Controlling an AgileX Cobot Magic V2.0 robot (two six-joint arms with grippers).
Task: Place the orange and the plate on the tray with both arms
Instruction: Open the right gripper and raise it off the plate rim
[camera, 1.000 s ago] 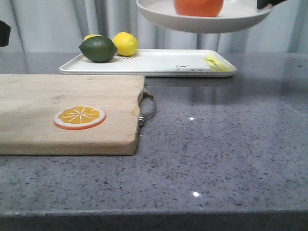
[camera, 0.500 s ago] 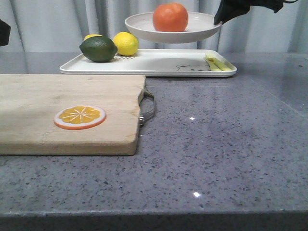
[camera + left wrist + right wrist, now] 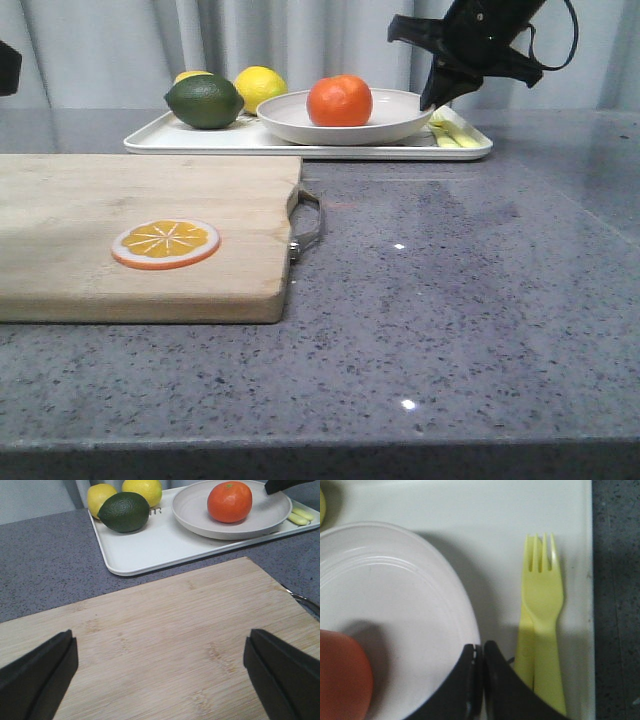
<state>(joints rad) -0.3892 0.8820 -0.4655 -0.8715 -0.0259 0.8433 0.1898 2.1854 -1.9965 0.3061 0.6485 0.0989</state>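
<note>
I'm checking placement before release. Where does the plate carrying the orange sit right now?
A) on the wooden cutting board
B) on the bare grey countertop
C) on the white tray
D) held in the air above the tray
C: the plate with the orange rests on the tray, beside the lime, with the right gripper pinched on its rim.

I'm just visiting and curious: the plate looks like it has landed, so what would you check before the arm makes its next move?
1. Plate resting on the tray: ok.
2. Orange sitting in the plate: ok.
3. Right tool released from the plate rim: not ok, jaws pinched on it.
4. Yellow fork clear of the plate: ok, beside it.
5. Left tool empty, open over the cutting board: ok.
</note>
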